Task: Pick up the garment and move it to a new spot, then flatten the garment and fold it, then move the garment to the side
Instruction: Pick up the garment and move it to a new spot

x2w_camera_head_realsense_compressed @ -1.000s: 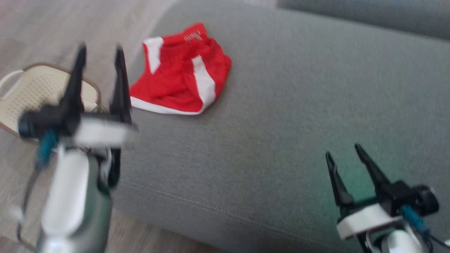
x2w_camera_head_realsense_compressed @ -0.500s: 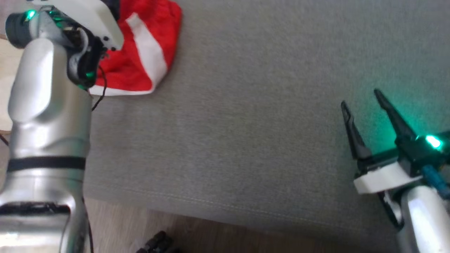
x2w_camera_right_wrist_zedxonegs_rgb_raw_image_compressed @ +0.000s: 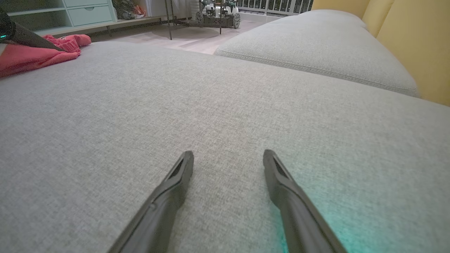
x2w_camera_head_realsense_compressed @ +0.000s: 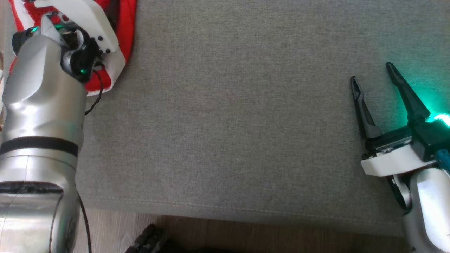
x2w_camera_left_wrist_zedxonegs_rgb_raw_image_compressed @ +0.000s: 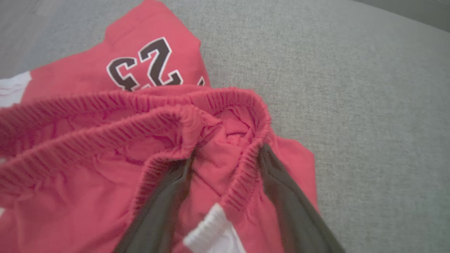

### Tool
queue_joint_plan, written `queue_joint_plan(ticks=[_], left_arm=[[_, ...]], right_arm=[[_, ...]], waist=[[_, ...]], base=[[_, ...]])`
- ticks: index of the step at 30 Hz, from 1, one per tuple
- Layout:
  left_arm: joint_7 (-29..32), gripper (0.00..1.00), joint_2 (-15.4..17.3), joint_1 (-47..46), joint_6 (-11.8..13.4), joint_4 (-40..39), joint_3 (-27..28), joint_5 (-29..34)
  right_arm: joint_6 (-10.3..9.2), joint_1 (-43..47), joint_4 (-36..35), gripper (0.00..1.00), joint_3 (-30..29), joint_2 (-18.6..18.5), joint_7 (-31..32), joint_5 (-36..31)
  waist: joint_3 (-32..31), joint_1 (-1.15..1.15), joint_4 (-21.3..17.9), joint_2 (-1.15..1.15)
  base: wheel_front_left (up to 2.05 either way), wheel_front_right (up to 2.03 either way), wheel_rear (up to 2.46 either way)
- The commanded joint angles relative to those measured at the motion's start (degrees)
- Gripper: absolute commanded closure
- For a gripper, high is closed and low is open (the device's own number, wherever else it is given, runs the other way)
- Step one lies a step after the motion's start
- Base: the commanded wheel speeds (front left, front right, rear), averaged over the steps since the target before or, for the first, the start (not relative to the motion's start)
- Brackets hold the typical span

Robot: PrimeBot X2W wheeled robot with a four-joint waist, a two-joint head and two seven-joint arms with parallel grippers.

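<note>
Left tool point(x2w_camera_left_wrist_zedxonegs_rgb_raw_image_compressed: 226, 158) has moved from short of the red shorts point(x2w_camera_left_wrist_zedxonegs_rgb_raw_image_compressed: 88, 168) to straddling a waistband fold, jaws wide, probably touching cloth, ready to pinch. Shorts sit upper left in head view, on the sofa point(x2w_camera_head_realsense_compressed: 228, 123). Right tool point(x2w_camera_head_realsense_compressed: 372, 73) is wide, empty, parked at the right edge out of the way.

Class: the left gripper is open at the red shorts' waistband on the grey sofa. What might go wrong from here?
1. The left gripper straddles a bunched waistband fold; closing may pinch several layers, lifting the red shorts crumpled.
2. The right gripper sits far off over the grey sofa, so a one-handed lift seems likely.
3. The left forearm hides the grasp from the head view.
</note>
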Motion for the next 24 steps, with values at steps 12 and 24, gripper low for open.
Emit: queue_joint_plan(ticks=[12, 24], left_arm=[[-20.44, 1.00, 5.55, 3.76, -0.35, -2.46, -6.19, -2.61], [-28.12, 1.00, 4.56, 14.81, -0.36, -23.14, -10.06, -5.87]], right_arm=[[-0.02, 1.66, 2.21, 0.00, 2.02, 4.80, -0.03, 2.89], [-0.02, 7.51, 4.42, 0.00, -0.37, 8.36, -0.03, 10.31]], waist=[[-10.68, -0.01, -2.38, 0.00], [-24.97, -0.01, -9.62, 0.00]], base=[[0.00, 0.00, 0.00], [0.00, 0.00, 0.00]])
